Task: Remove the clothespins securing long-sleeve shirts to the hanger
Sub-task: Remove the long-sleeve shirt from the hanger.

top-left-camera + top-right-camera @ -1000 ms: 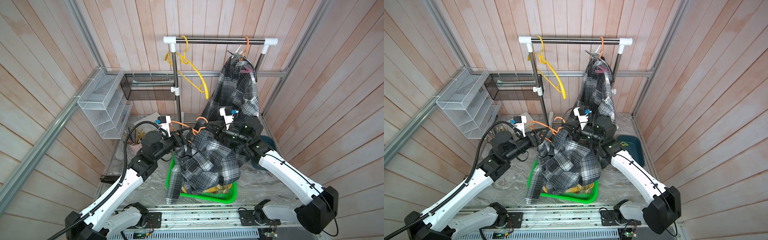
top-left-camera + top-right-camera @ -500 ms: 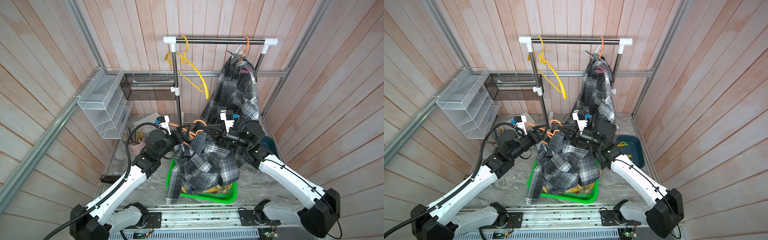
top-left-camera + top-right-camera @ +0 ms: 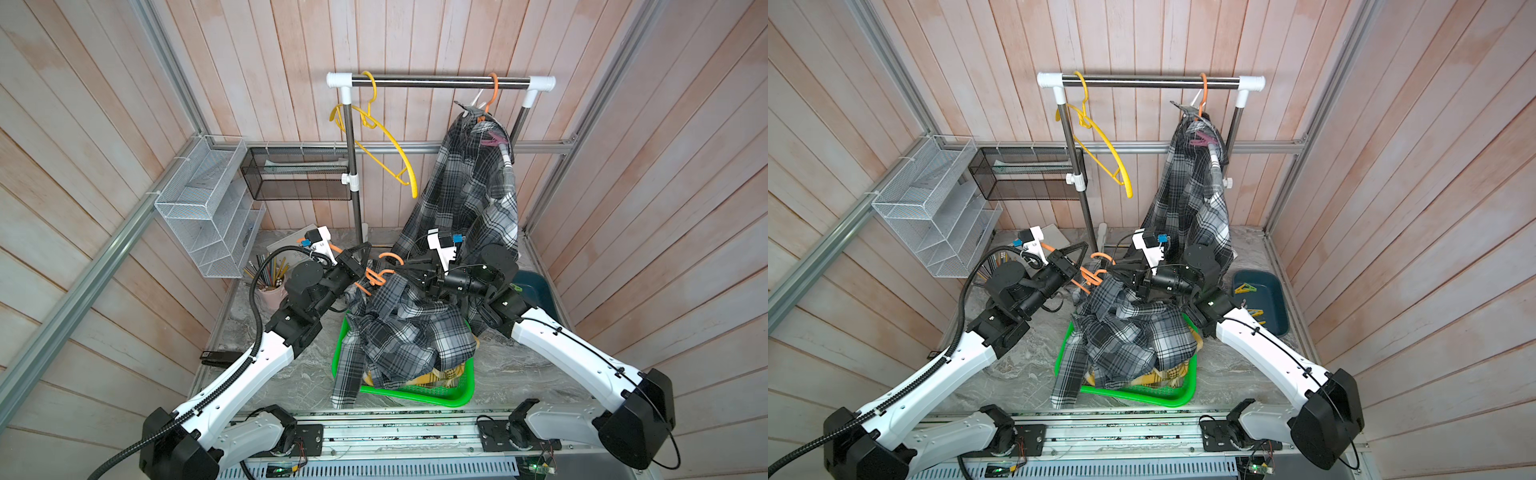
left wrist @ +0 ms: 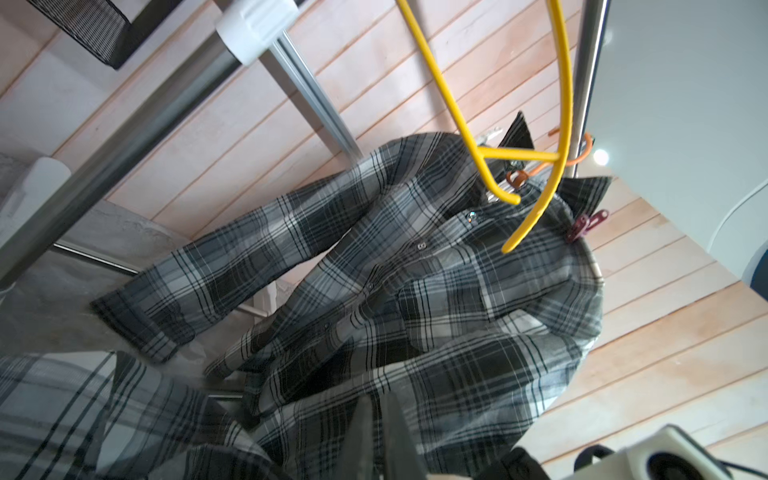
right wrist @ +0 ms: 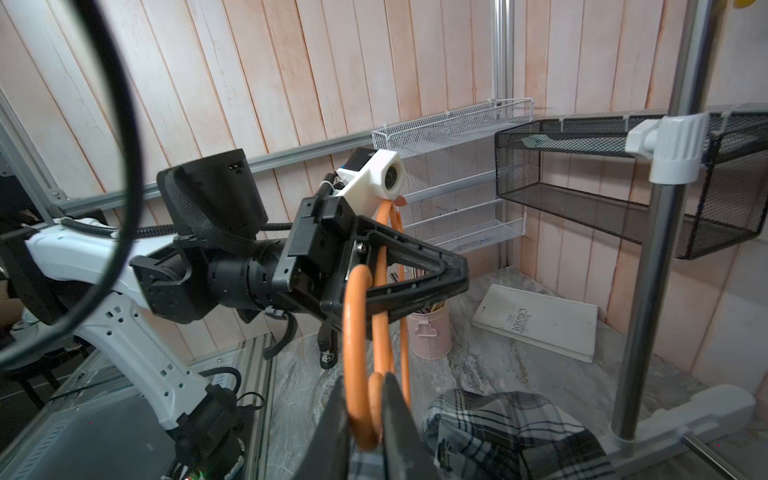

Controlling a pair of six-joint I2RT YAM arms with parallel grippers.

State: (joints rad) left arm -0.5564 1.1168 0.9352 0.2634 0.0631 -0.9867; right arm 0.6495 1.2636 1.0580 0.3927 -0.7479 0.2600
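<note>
- The left claw (image 5: pixel 459 268) had closed since a second earlier, when its jaws stood wide. Its tips now met, and the hanger (image 5: pixel 353 324) ran through the gap behind them.
- The right claw (image 5: pixel 365 380) had eased from a tight close. Its jaws stood slightly apart on either side of the hanger's wire, and I could not tell whether they still pinched it.
- The right wrist had come nearer the left arm, while the left arm had barely shifted.
- The loose shirt (image 3: pixel 399 328) still hung from that hanger, draped over the green basket (image 3: pixel 436 399), with the yellow shirt (image 3: pixel 436 376) under it.
- The hung shirt (image 3: pixel 465 187) stayed on the rail (image 3: pixel 440 81), with the pink pin (image 3: pixel 492 139) still clipped near its shoulder.
- Other pins (image 3: pixel 1246 287) lay in the blue tray (image 3: pixel 1275 307) beside the right arm, as before.
- The bare yellow hanger (image 3: pixel 390 141) remained on the rail, well apart from both claws.
</note>
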